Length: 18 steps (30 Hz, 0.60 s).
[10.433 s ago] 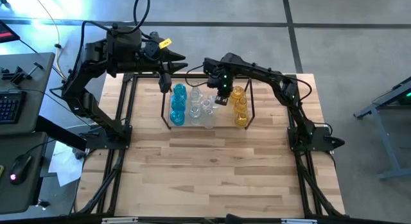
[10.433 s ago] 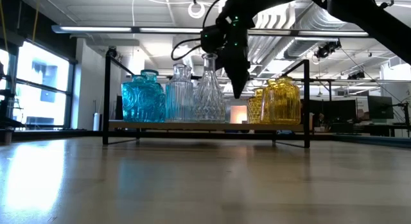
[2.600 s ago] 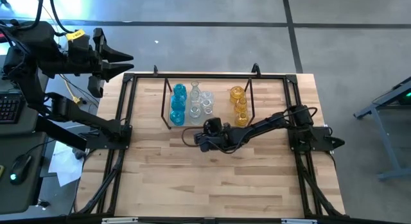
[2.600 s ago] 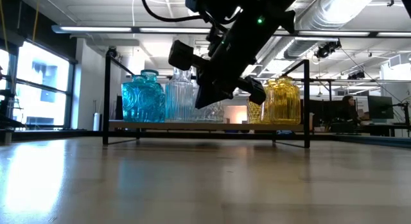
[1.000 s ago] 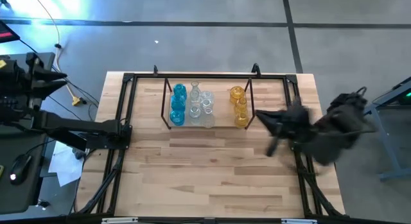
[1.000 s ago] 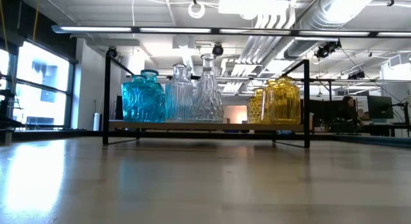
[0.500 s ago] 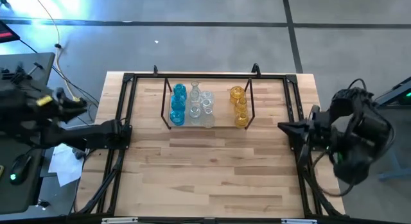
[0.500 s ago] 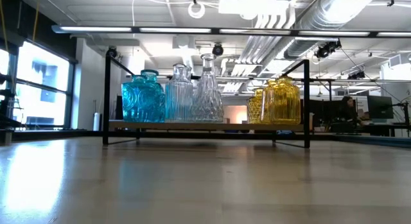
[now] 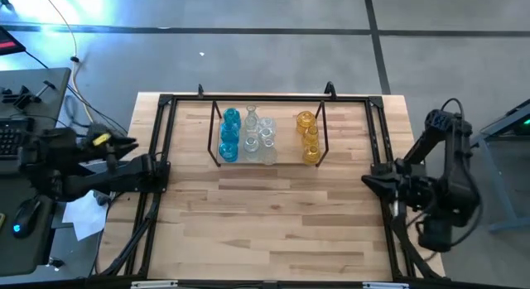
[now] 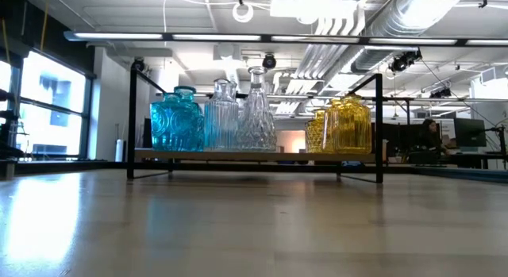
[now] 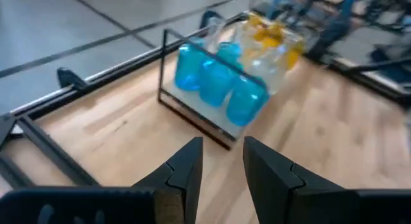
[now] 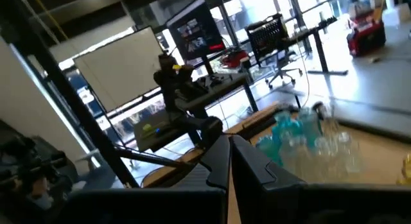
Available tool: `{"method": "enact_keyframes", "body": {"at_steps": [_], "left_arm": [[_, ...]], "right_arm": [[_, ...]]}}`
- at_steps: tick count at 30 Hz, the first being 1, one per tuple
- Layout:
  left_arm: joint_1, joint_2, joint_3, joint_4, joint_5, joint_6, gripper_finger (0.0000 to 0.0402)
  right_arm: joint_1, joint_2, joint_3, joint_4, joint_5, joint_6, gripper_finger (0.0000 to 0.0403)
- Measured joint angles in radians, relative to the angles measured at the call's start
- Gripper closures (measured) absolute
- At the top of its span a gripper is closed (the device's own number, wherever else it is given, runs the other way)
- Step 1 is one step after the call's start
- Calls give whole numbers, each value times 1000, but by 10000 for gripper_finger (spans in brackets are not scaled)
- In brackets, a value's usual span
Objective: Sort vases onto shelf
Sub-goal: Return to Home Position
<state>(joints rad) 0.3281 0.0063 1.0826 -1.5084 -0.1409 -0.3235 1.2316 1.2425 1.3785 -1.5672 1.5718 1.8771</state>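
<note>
Every vase [image 9: 251,137] in view stands on the shelf [image 10: 238,155], grouped blue, clear, yellow. Sorting judged complete. Left jaws spread, off the surface's [image 9: 273,223] left edge. Right jaws pressed together, at its right edge.

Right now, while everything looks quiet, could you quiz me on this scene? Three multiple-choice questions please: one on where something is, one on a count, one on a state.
1. The blue vases stand at which end of the shelf?
A) the end toward the left gripper
B) the middle
C) the opposite end

2. How many blue vases are there?
A) one
B) three
C) six

3. The left gripper holds:
A) a blue vase
B) an amber vase
C) nothing

Answers:
1 A: the high view shows blue on the left arm's side.
2 B: three stand in a row, front to back.
3 C: its fingers are apart and bare, off the table's left edge. The right gripper sits by the right edge.
</note>
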Motion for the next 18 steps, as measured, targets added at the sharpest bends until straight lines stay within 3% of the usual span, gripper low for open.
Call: {"method": "enact_keyframes", "body": {"at_steps": [5, 12, 18], "left_arm": [[15, 0, -135, 192, -21, -18, 300], [38, 0, -400, 549, -31, -80, 300], [40, 12, -558, 759, 95, -148, 300]], "right_arm": [[0, -27, -197, 21, -1, 182, 403], [9, -29, -298, -2, 0, 180, 403], [28, -39, -436, 18, -1, 328, 403]]}}
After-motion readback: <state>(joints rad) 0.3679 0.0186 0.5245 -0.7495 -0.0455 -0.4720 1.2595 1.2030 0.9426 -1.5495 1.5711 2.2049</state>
